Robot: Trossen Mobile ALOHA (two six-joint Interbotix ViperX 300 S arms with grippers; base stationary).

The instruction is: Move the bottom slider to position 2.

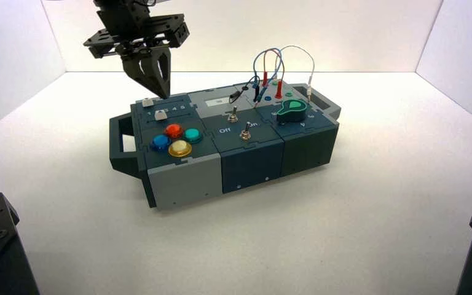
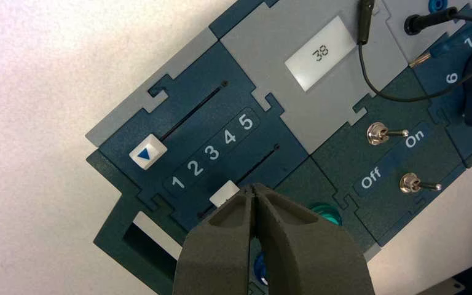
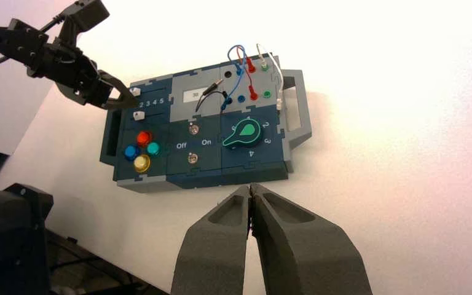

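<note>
Hovering over the slider panel at the box's left end, the left gripper (image 2: pixel 253 188) has its two jaws together — nothing between them. Of two white sliders, the bottom slider (image 2: pixel 224 193), nearer the four round buttons (image 1: pixel 174 130), sits about level with position 2 (image 2: pixel 195 167), one of five printed digits. I count two toggle switches (image 1: pixel 245 134) and one green knob (image 1: pixel 292 109) — the right gripper (image 3: pixel 251 188) waits, jaws together, before the box (image 1: pixel 184 182).

Pale walls (image 1: pixel 252 37) rise behind and on both sides of a bright white tabletop (image 1: pixel 375 233), meeting its far corners; the light is strong.
</note>
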